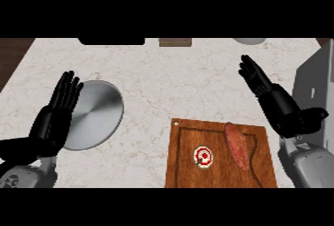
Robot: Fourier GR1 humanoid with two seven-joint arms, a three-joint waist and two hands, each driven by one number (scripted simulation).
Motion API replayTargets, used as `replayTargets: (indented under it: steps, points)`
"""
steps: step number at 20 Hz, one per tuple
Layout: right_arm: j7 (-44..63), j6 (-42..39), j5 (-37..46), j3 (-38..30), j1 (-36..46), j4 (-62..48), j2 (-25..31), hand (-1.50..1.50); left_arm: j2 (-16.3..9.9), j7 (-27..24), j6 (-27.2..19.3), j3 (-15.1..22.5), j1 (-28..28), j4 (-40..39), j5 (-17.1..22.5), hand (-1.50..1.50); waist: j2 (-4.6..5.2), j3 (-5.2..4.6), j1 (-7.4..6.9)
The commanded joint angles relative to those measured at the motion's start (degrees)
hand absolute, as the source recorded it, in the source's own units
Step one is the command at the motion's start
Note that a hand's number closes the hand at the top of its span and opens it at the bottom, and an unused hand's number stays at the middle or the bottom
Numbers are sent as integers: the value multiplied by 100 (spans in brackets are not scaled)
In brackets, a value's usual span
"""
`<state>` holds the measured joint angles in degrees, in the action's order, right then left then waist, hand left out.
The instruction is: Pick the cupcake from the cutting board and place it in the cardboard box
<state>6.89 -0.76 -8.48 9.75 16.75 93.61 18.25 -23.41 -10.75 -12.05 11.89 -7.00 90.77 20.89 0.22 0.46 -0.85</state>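
A: Where does the pale marble counter (183,79) lie open?

B: Between the round grey metal plate (94,115) at left and the brown wooden cutting board (189,167), and across the whole middle band.

A: What obstructs the board?

B: A long reddish sausage (237,145) lies just beside the small red-and-white cupcake (203,156); the cupcake's left side is free.

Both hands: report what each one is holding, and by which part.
Nothing is held. The left hand and right hand are open with straight fingers; the cupcake sits untouched on the cutting board.
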Motion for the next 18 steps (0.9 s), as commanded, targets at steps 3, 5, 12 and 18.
replayTargets:
  steps: [3,5,12,18]
  points:
    - [147,288,799,976,-928,389,-440,-150,-47,367,73,502,-23,30,-624,0,-43,-44,119]
    - [277,353,1048,1536,-1542,640,-519,-150,-192,698,96,784,-347,-171,-954,0,-59,-42,272]
    - [-607,1042,4097,1907,-1383,537,1091,-150,-214,956,370,923,-288,-279,-801,0,-126,-55,425]
    - [-29,1462,5766,2443,-2249,2227,1723,-150,45,1263,121,1087,-465,-283,-1059,0,-112,-57,398]
